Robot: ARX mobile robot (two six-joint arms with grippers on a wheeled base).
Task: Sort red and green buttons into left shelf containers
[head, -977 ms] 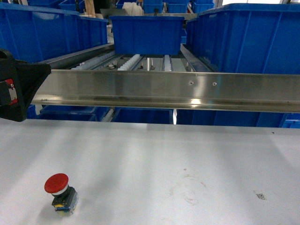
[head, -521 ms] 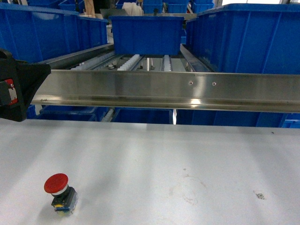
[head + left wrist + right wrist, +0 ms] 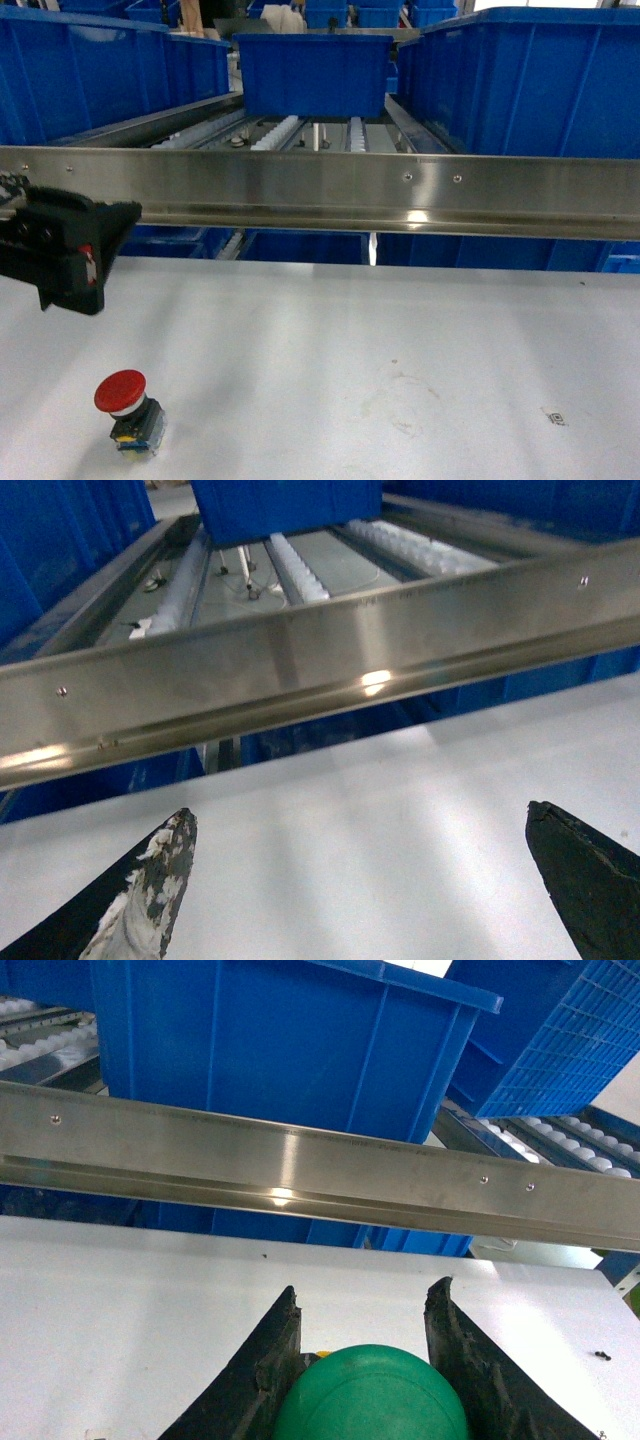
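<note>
Two buttons are showing. Red button (image 3: 126,406) is sitting upright on the white table (image 3: 400,330), below and slightly right of the left gripper (image 3: 75,250) in the head view, well apart from it, nothing touching it. Left gripper is hanging above the table with its jaws spread wide; in the left wrist view (image 3: 365,880) only bare table is lying between the two dark fingertips (image 3: 150,890), one of them smeared white. Steel rail (image 3: 320,665) is running across just ahead of it, roller tracks and a blue tub (image 3: 285,505) beyond.

Right gripper (image 3: 365,1355) is holding the green button (image 3: 370,1395): green cap is sitting between the two black fingers (image 3: 265,1360), both pressed against its sides. Ahead of this gripper, past the rail, a large blue tub (image 3: 290,1040) is standing on the shelf. Right gripper is not appearing in the head view.
</note>
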